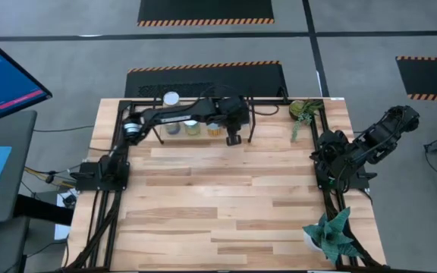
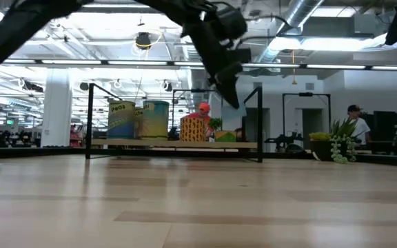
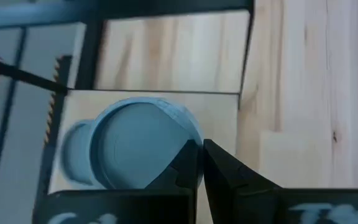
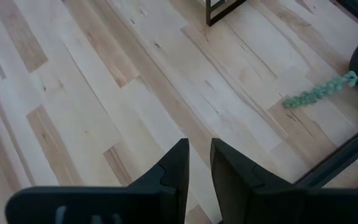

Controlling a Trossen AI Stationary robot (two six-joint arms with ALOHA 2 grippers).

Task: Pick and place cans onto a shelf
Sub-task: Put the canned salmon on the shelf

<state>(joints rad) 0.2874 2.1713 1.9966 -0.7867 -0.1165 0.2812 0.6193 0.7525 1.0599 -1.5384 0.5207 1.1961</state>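
Observation:
The shelf [image 1: 253, 121] stands at the table's far edge, and its board [image 2: 171, 144] carries cans in a row: a blue and yellow one [image 2: 121, 118], a second one [image 2: 155, 118] and an orange one [image 2: 193, 128]. One more can with a white top [image 1: 171, 98] sits farther back. My left gripper [image 1: 234, 138] is shut and empty above the shelf's right part [image 2: 231, 86], over a pale blue-grey can top [image 3: 135, 146] without touching it. My right gripper [image 4: 198, 144] waits folded at the table's right edge [image 1: 332, 155], with a narrow gap between its fingers.
A potted plant [image 1: 303, 111] stands at the far right corner and another [image 1: 328, 235] at the near right corner. The black arm-mount frames run along both side edges. Bare wooden table [image 1: 226, 197] lies between the arms. People show in the room beyond [image 2: 353, 117].

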